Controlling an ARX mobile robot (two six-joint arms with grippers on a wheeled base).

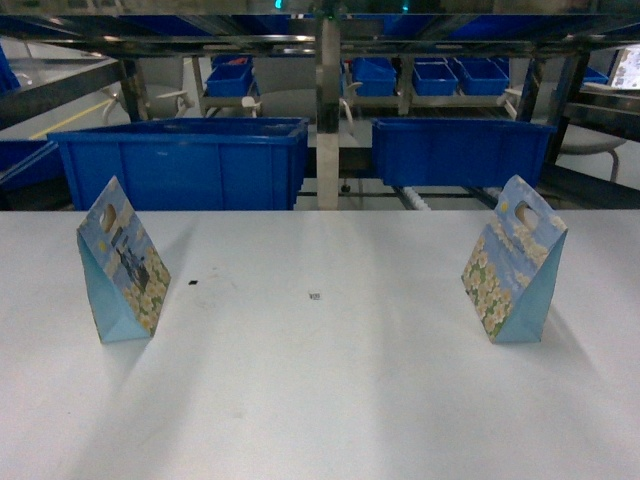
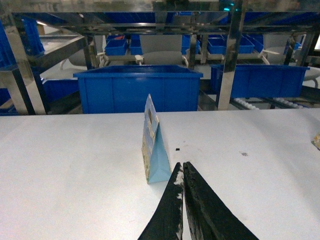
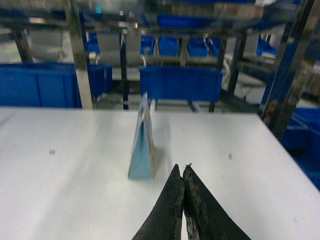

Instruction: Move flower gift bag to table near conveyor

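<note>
Two light-blue flower gift bags stand upright on the white table (image 1: 320, 400): one at the left (image 1: 120, 262), one at the right (image 1: 512, 262). Neither gripper shows in the head view. In the left wrist view my left gripper (image 2: 182, 164) is shut and empty, its tips just right of and short of the left bag (image 2: 154, 145), apart from it. My right gripper (image 3: 182, 167) is also shut with nothing held, a little right of and short of the right bag (image 3: 142, 145). The steel-framed conveyor (image 1: 328, 110) runs along the table's far edge.
Two large blue bins (image 1: 185, 160) (image 1: 460, 150) sit on the conveyor lanes right behind the table, with smaller blue bins (image 1: 375, 75) further back. Steel uprights (image 2: 227, 65) stand past the far edge. The table's right edge (image 3: 280, 145) is close to the right bag.
</note>
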